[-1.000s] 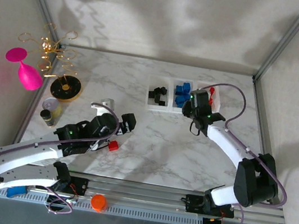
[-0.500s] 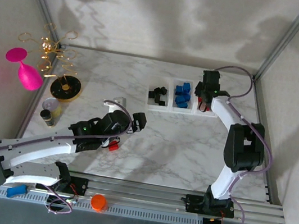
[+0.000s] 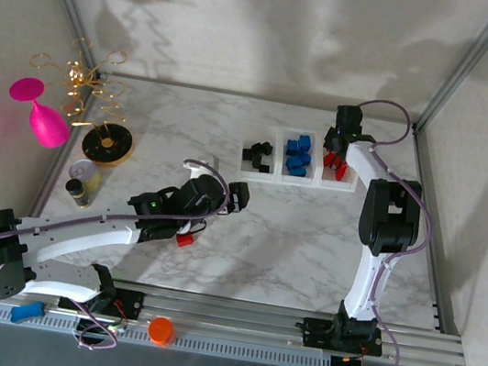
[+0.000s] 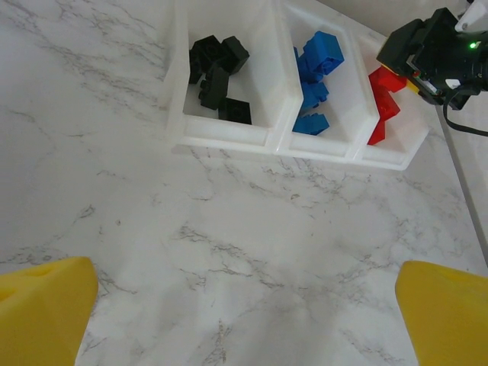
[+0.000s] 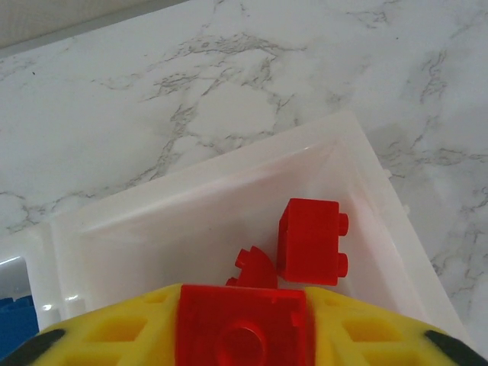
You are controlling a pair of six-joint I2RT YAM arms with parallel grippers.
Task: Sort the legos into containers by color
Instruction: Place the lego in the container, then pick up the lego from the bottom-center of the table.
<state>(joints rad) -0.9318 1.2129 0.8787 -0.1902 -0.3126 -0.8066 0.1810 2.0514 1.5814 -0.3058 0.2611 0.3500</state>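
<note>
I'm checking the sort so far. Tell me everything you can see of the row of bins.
The row of bins is three open-topped compartments of white, translucent-looking plastic, joined side by side and standing flat on the marble table. In the left wrist view the left one holds black bricks, the middle blue bricks, the right red bricks. The right claw hangs over the red one, a red brick between its pads.

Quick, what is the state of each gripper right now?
Left gripper: open, holding nothing.
Right gripper: opening, letting go of a red brick.

Overhead view and both wrist cameras share the containers [image 3: 277, 159], right nearest.
</note>
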